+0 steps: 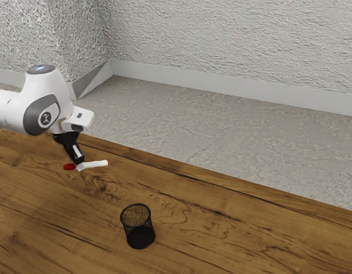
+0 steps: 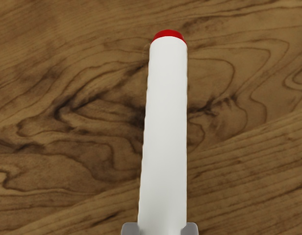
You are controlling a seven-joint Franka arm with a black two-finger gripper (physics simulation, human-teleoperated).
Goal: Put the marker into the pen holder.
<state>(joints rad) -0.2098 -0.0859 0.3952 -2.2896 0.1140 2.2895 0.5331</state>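
Note:
In the exterior view my gripper (image 1: 79, 166) is shut on the marker (image 1: 96, 164), white with a red cap on one side of the fingers and a small red tip on the other. The marker lies roughly level in the grip. In the wrist view the white barrel of the marker (image 2: 164, 122) extends out from my gripper (image 2: 161, 229), whose two grey fingertips touch it from both sides. The black mesh pen holder (image 1: 139, 233) stands upright, nearer the exterior view's camera and further to that view's right than my gripper.
The wooden table (image 1: 233, 228) has its far edge running diagonally across the exterior view. Beyond that edge are a grey floor (image 1: 222, 131) and a rough pale wall (image 1: 239, 45).

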